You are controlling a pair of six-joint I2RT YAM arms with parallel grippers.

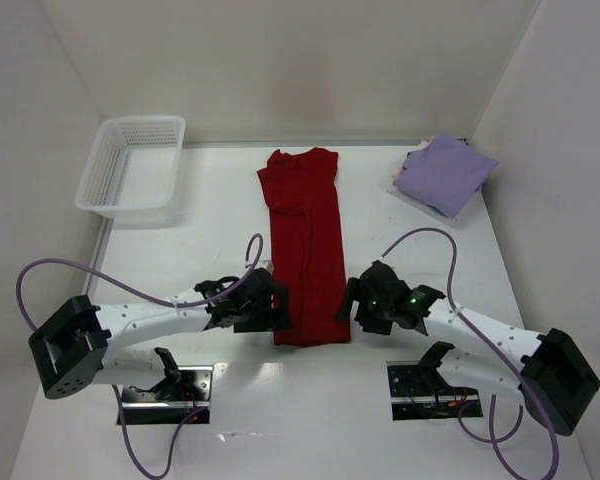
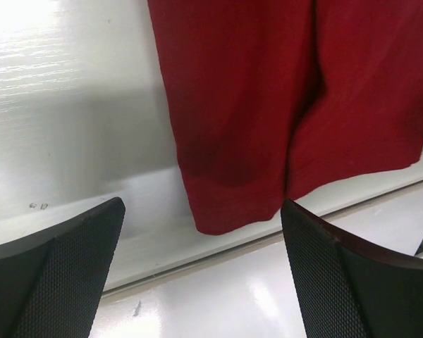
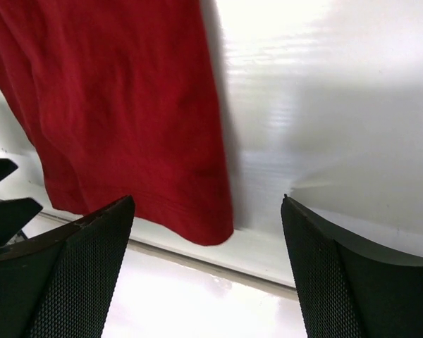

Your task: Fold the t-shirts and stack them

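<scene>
A dark red t-shirt (image 1: 305,245) lies folded into a long narrow strip down the middle of the table, collar at the far end, hem near the arms. My left gripper (image 1: 276,300) is open beside the hem's left corner (image 2: 229,211), holding nothing. My right gripper (image 1: 352,302) is open beside the hem's right corner (image 3: 204,225), holding nothing. A folded lavender t-shirt (image 1: 445,172) lies on top of a small stack at the back right, with pink and blue edges (image 1: 430,208) showing under it.
A white plastic mesh basket (image 1: 132,166) stands at the back left. White walls close the table at the back and both sides. Cables loop above each arm. A seam in the table runs just under the shirt's hem (image 2: 218,250).
</scene>
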